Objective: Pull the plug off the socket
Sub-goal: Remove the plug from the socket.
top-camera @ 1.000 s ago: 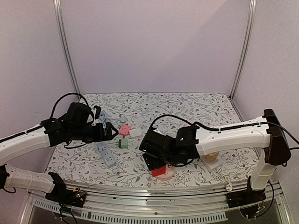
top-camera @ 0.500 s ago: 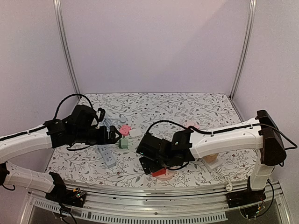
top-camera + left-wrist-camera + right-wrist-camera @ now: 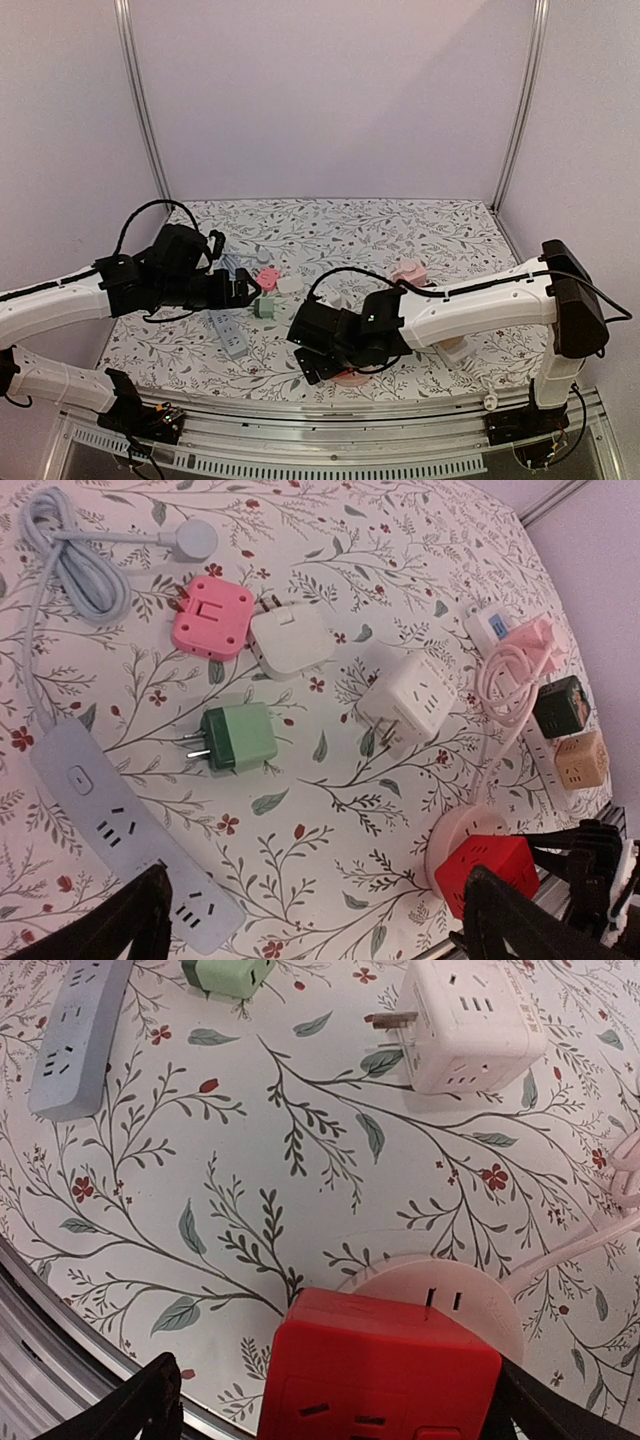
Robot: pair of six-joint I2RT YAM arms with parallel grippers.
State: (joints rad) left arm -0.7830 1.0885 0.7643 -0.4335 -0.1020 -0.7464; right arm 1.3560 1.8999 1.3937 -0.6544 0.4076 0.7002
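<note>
A red cube plug (image 3: 380,1360) sits plugged into a round pale pink socket (image 3: 470,1300) near the table's front edge. My right gripper (image 3: 345,1400) is open, one finger on each side of the red cube and not touching it. In the top view my right gripper (image 3: 325,358) covers most of the red cube (image 3: 347,377). My left gripper (image 3: 240,290) is open and empty, hovering above the table next to the grey power strip (image 3: 228,330). The left wrist view shows the red cube (image 3: 490,870) on the socket (image 3: 455,835).
On the flowered table lie a green plug (image 3: 235,738), a pink plug (image 3: 212,618), a white plug (image 3: 292,640), a white cube adapter (image 3: 470,1020), a grey power strip (image 3: 110,830) with cable, and a pink strip with dark and beige cubes (image 3: 570,730) at the right.
My right gripper has moved left and toward the front edge, coming down around the red cube. My left gripper shifted slightly right, then stayed still.
</note>
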